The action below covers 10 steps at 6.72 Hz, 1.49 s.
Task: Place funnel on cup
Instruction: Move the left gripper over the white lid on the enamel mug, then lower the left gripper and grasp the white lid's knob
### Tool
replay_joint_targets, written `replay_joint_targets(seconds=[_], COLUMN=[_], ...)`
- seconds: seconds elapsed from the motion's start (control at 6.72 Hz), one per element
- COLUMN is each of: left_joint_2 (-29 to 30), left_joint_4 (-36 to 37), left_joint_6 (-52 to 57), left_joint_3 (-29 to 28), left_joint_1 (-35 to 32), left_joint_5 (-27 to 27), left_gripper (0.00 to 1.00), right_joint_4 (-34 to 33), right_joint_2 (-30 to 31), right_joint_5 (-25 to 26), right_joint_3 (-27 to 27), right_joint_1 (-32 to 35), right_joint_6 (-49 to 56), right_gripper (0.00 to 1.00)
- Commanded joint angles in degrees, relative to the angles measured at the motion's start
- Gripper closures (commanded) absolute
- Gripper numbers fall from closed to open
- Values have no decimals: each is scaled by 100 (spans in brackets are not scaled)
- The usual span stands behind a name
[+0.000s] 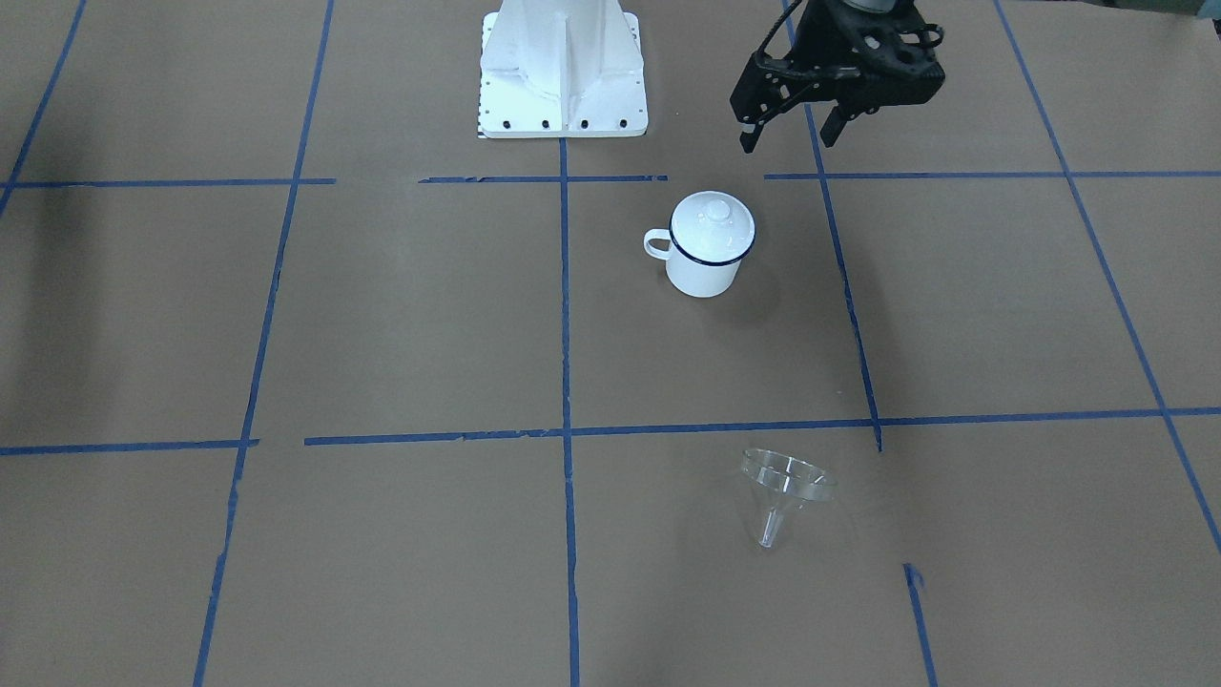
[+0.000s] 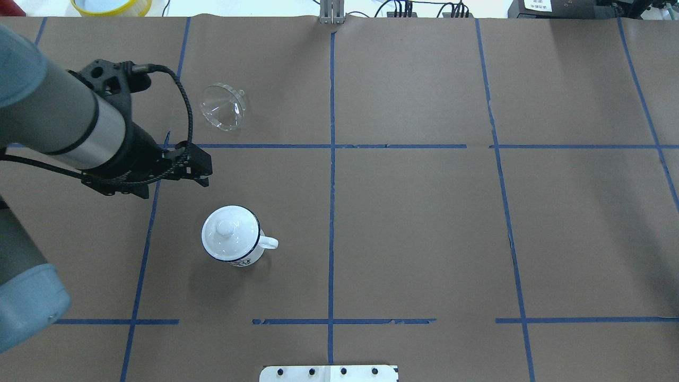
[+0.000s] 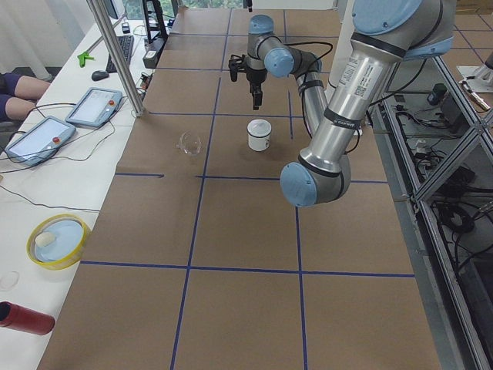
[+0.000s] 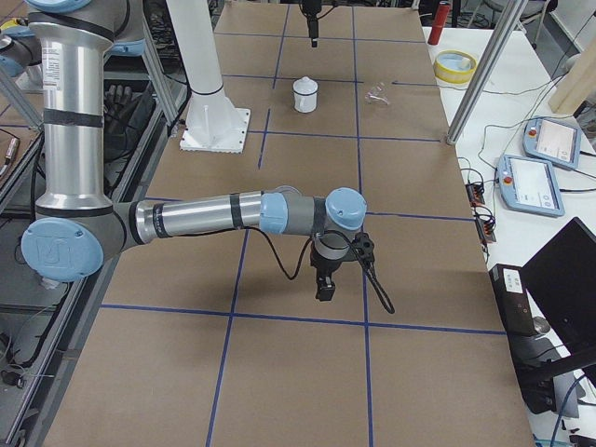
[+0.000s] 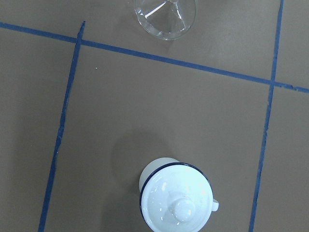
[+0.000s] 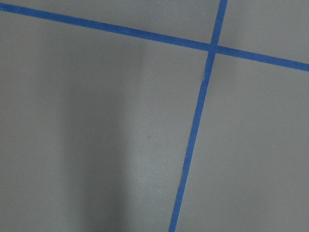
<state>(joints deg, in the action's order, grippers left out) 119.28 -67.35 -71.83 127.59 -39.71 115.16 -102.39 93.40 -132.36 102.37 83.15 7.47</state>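
The cup (image 1: 704, 270) is a white enamel mug with a dark blue rim, standing upright near the table's middle. A white domed lid with a knob (image 1: 713, 224) sits on it. It also shows in the overhead view (image 2: 249, 257) and the left wrist view (image 5: 150, 174). The clear funnel (image 1: 784, 482) lies on its side farther from the robot, also in the overhead view (image 2: 223, 106) and at the top of the left wrist view (image 5: 166, 17). My left gripper (image 1: 790, 138) is open and empty, above the table beside the cup. My right gripper (image 4: 326, 284) shows only in the exterior right view, far from both; it is empty, but I cannot tell whether it is open or closed.
The robot's white base plate (image 1: 563, 67) stands behind the cup. A yellow-rimmed bowl (image 3: 58, 240), a red bottle (image 3: 23, 317) and control tablets (image 3: 92, 106) lie on the side bench. Blue tape lines grid the brown paper.
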Motion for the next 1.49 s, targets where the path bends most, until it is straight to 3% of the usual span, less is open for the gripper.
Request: replay_joint_targets(seconds=[0.0,0.74,1.34], left_joint_2=[350,-167,-168], left_joint_4=[196,-1025,-1043], left_joint_6=[-24,-534,-499], left_joint_3=[-488,-911,-999], left_joint_1=[794,1168,1168], left_joint_5=[-928,-1127,-1118], left_gripper=[0,0,19], right_joint_4=[0,0,0], right_joint_2=[3,-6,3], right_joint_5=[0,0,0], right_joint_3=[-6,3,3], right_joint_1=[0,0,0], right_joint_6=[0,0,0], right_gripper=[0,0,0])
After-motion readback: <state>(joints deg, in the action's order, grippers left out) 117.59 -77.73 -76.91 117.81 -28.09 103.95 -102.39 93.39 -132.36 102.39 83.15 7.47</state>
